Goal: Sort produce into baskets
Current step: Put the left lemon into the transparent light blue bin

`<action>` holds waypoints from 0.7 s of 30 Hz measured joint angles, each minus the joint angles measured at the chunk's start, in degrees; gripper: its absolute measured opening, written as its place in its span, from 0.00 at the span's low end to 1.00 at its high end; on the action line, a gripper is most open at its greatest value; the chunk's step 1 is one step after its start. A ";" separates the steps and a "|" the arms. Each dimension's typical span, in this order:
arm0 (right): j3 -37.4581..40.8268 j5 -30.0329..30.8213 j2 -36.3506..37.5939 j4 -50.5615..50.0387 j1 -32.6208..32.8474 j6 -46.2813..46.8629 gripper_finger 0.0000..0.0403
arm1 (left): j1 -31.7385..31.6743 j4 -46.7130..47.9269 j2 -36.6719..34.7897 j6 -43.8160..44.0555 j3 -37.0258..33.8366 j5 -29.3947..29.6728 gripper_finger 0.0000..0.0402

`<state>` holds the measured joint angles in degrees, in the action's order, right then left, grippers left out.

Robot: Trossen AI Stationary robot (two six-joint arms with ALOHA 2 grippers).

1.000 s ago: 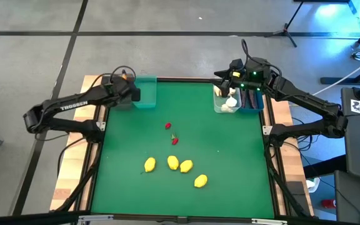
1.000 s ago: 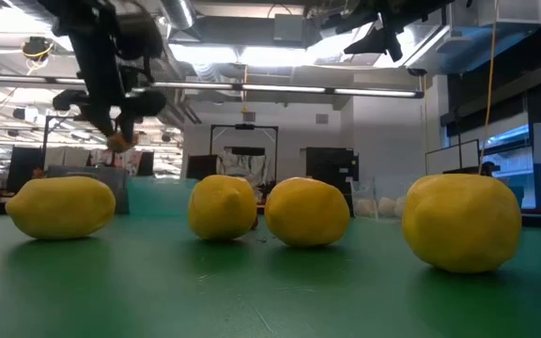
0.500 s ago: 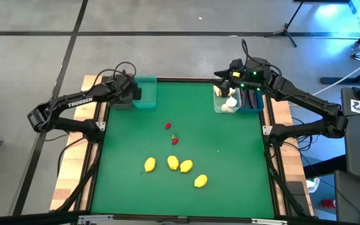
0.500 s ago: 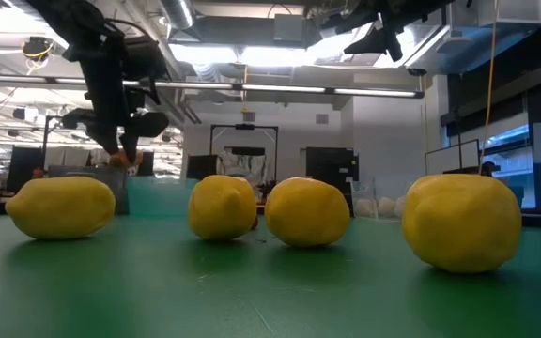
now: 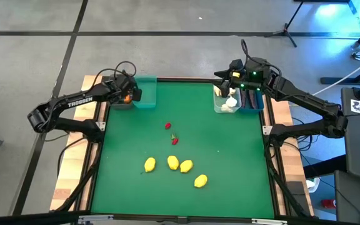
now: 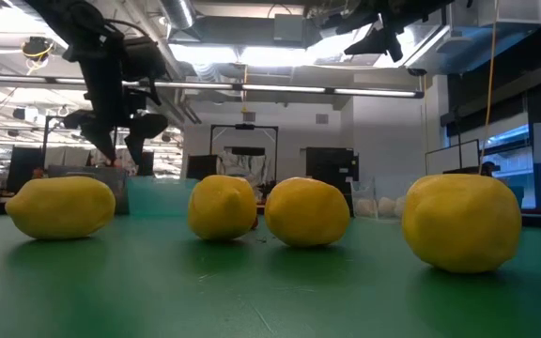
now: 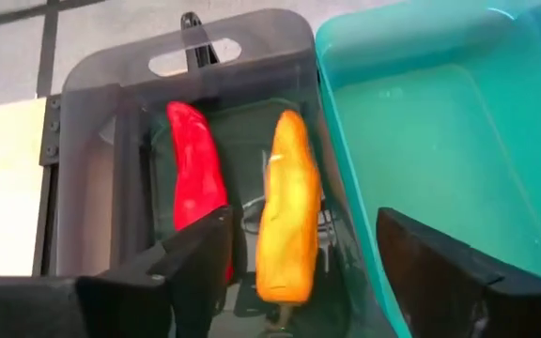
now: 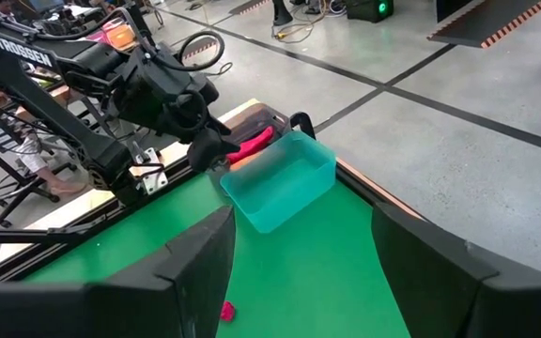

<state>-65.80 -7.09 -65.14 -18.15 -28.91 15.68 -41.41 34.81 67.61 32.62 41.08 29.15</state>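
Four lemons (image 5: 173, 163) and two red berries (image 5: 174, 140) lie mid-tabletop (image 5: 230, 162), well apart from the bins. Left pincer (image 7: 294, 282), fingers spread and empty, hangs over the dark bin (image 7: 92, 150) holding a red pepper (image 7: 193, 178) and orange carrot (image 7: 287, 216); the teal bin (image 7: 440, 122) adjoins. Right pincer (image 8: 299, 272), released, hovers above the clear bin (image 5: 225, 104) of garlic (image 5: 230, 101). The blue bin (image 5: 252, 103) is partly hidden by the arm.

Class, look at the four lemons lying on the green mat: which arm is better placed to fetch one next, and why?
Probably the left. Its open pincer is over the dark bin, having no load, and the leftmost lemon lies on its side. The right pincer waits over the clear bin.
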 joint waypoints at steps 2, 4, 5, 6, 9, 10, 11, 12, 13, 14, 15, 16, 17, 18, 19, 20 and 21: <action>0.00 0.00 0.00 -0.02 0.02 -0.18 0.62 | 0.00 0.62 -0.27 1.22 0.00 -1.15 0.67; 0.00 0.00 0.00 0.00 0.01 -0.54 0.62 | 0.12 -0.30 -1.04 -0.28 0.00 -4.54 0.68; 0.00 0.00 0.00 -0.02 0.02 -0.60 0.62 | 0.44 -1.32 -1.73 -2.40 0.00 -7.37 0.68; 0.00 0.00 0.00 -0.02 0.01 -0.65 0.62 | 0.99 -2.15 -2.54 -4.76 0.00 -11.18 0.68; 0.00 0.00 0.00 -0.02 0.02 -0.65 0.62 | 3.49 -3.08 -5.39 -9.98 0.00 -23.53 0.68; 0.00 0.00 0.00 -0.02 0.00 -0.65 0.62 | 4.58 -2.72 -6.31 -10.31 0.00 -26.96 0.68; 0.00 0.00 0.00 -0.02 0.02 -0.65 0.62 | 5.88 -2.30 -7.25 -10.35 0.00 -29.66 0.68; 0.00 0.00 0.00 -0.02 0.02 -0.65 0.62 | 7.36 -2.05 -8.22 -10.36 0.00 -31.83 0.68; 0.00 0.00 0.00 -0.02 0.01 -0.65 0.62 | 9.10 -2.04 -9.07 -10.42 0.00 -33.86 0.68; 0.00 0.00 0.00 -0.02 0.00 -0.65 0.62 | 11.04 -2.04 -9.97 -10.55 0.00 -35.73 0.68; 0.00 0.00 0.00 -0.02 0.02 -0.65 0.62 | 13.27 -2.02 -10.80 -10.52 0.00 -37.13 0.68; 0.00 0.00 0.00 -0.02 0.02 -0.65 0.62 | 15.54 -2.04 -11.56 -9.93 0.00 -37.82 0.68; 0.00 0.00 0.00 -0.02 0.01 -0.63 0.62 | 18.04 -2.04 -12.30 -8.64 0.00 -38.14 0.68; 0.00 0.00 0.00 -0.02 0.00 -0.61 0.62 | 20.42 -2.04 -12.92 -7.32 0.00 -38.16 0.68; 0.00 -0.02 0.00 -0.04 0.02 -0.61 0.62 | 22.89 -2.03 -13.43 -5.70 0.00 -38.18 0.68; 0.00 -0.04 0.00 -0.03 0.02 -0.61 0.62 | 25.65 -2.05 -13.86 -3.95 0.00 -38.15 0.68; 0.00 -0.24 0.00 -0.04 0.00 -0.59 0.62 | 28.40 -2.09 -14.17 -2.34 0.00 -38.12 0.68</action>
<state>-65.80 -7.34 -65.14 -18.19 -28.90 15.09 -13.01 32.72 53.44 30.27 41.08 -8.98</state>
